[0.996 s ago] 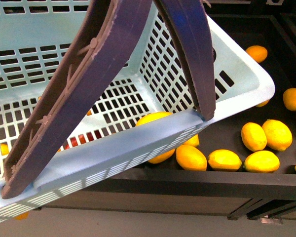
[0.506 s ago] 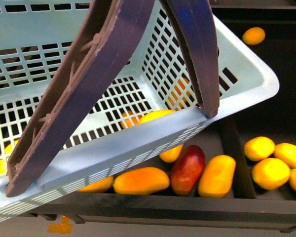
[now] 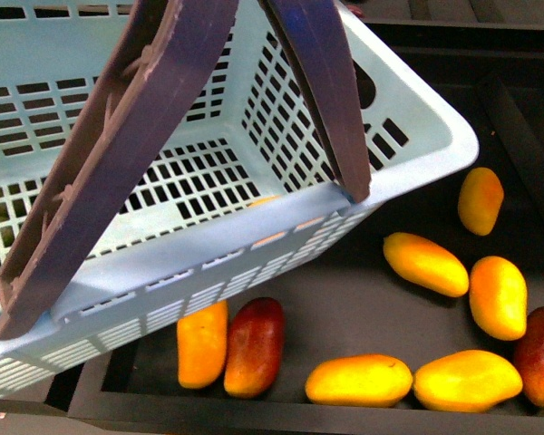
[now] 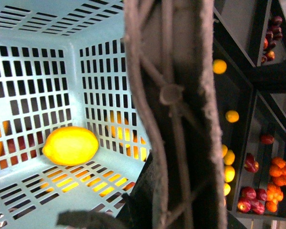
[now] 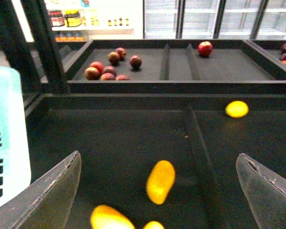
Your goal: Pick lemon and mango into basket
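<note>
My left gripper [image 4: 152,205] is shut on a brown handle [image 4: 176,95] of the pale teal basket [image 3: 254,245], which hangs tilted over a dark bin. Inside the basket lies the lemon [image 4: 70,145], against a slotted wall. Several yellow-orange mangoes lie in the bin beyond the basket's corner, one of them the mango [image 3: 425,263]. In the right wrist view my right gripper [image 5: 158,155] is open above the bin floor. A mango [image 5: 160,181] lies on that floor between its two fingers, untouched. The basket's edge [image 5: 5,143] shows beside that gripper.
Dark red mangoes [image 3: 254,345] lie among the yellow ones. A raised divider [image 5: 198,143] splits the bin, with a small yellow fruit [image 5: 237,109] beyond it. Farther trays hold dark red fruit [image 5: 109,67]. Neighbouring bins hold red and orange fruit [image 4: 250,200].
The front view has slid along the shelf: lemons lay under the basket earlier, mangoes lie there now. The basket stays held by its handle.
</note>
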`<state>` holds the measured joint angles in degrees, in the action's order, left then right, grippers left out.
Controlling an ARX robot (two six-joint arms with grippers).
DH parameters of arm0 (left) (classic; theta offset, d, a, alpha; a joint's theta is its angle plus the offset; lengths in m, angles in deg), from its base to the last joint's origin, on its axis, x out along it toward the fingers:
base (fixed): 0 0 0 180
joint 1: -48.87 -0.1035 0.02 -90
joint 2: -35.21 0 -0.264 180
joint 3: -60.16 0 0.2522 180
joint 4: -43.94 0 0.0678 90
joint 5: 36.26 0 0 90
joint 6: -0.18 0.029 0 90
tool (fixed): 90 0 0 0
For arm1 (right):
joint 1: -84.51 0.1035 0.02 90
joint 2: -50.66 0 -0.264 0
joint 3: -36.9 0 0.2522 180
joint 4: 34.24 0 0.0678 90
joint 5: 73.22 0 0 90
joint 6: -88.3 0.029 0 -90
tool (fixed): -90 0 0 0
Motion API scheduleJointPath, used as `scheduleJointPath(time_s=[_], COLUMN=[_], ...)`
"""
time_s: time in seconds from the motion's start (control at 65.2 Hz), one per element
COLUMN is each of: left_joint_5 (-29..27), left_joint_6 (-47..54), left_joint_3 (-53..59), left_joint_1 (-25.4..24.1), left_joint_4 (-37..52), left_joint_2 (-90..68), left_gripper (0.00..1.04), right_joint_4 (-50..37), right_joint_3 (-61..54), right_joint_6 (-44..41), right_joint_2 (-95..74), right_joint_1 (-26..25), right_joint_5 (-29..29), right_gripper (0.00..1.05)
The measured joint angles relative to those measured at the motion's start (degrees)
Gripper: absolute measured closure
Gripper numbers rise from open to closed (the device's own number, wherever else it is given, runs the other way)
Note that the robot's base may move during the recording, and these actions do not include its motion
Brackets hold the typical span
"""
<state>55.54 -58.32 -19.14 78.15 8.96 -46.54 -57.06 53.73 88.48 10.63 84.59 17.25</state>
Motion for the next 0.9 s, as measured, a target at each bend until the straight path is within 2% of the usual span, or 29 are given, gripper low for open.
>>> scheduleJointPath(time_s=[0.077, 0.092, 0.153, 0.215, 0.261, 0.383, 0.475, 0.583, 0.705, 0.904], left_joint_5=[-0.2, -0.1, 0.4, 1.0, 1.1, 1.5, 1.4, 1.3, 0.5, 1.3], left_joint_6=[0.8, 0.8, 0.4, 0.1, 0.2, -0.2, -0.2, -0.2, 0.1, 0.0], left_joint_3=[0.0, 0.0, 0.0, 0.0, 0.0, 0.0, 0.0, 0.0, 0.0, 0.0], left_joint_1=[0.2, 0.2, 0.2, 0.5, 0.7, 0.8, 0.9, 0.9, 0.9, 0.9], left_joint_4=[0.0, 0.0, 0.0, 0.0, 0.0, 0.0, 0.0, 0.0, 0.0, 0.0], left_joint_2=[0.0, 0.0, 0.0, 0.0, 0.0, 0.0, 0.0, 0.0, 0.0, 0.0], left_gripper=[1.0, 1.0, 1.0, 1.0, 1.0, 1.0, 1.0, 1.0, 1.0, 1.0], right_joint_4=[0.2, 6.3, 24.4, 37.2, 40.9, 34.8, 24.7, 15.1, 14.7, 20.7], right_joint_3=[0.1, 1.9, 9.2, 14.4, 15.6, 16.6, 18.8, 23.0, 29.9, 40.6], right_joint_6=[0.0, 2.9, 10.1, 14.9, 16.1, 14.1, 7.1, -2.9, -15.1, -30.7], right_joint_2=[-0.1, -0.7, -3.4, -6.9, -9.0, -18.2, -28.7, -41.8, -56.2, -72.1], right_joint_1=[0.0, 0.7, 0.2, -2.4, -4.7, -11.5, -15.2, -16.5, -16.0, -12.3], right_joint_5=[-0.3, -3.7, -8.8, -8.0, -5.9, 0.6, 9.1, 13.9, 17.1, 18.9], right_gripper=[0.09, 0.09, 0.09, 0.09, 0.09, 0.09, 0.09, 0.09, 0.09, 0.09])
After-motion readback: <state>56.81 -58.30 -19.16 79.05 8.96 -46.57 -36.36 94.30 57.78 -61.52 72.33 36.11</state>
